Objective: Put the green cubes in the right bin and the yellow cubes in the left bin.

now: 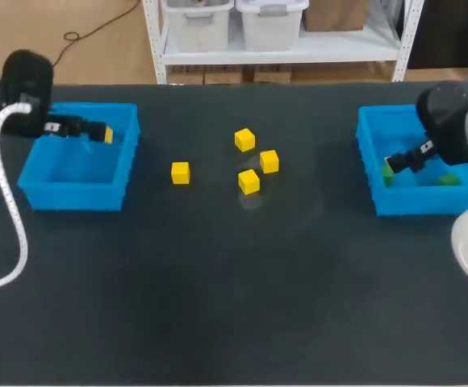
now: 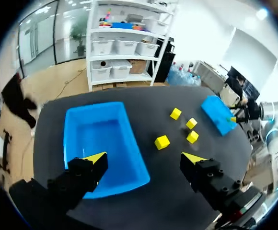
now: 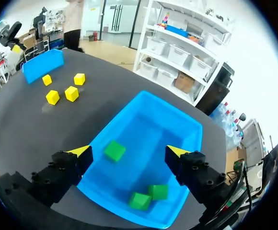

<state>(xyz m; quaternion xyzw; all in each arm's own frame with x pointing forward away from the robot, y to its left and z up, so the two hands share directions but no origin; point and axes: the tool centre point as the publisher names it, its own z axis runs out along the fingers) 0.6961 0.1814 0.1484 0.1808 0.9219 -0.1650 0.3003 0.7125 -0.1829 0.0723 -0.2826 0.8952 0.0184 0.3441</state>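
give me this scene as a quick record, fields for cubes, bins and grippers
yellow cubes: four, all on the table between the bins
green cubes: three, all inside the right bin
left bin: no cubes visible in it
left gripper: open, above the left bin, holding nothing
right gripper: open, above the right bin, holding nothing
left to do: move all four yellow cubes

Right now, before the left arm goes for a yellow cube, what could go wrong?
Three of the yellow cubes sit close together, so the open left gripper might knock a neighbour while taking one. That gripper hangs over the left bin; leaving low, it could catch the bin's wall. The lone yellow cube looks safer to take first.
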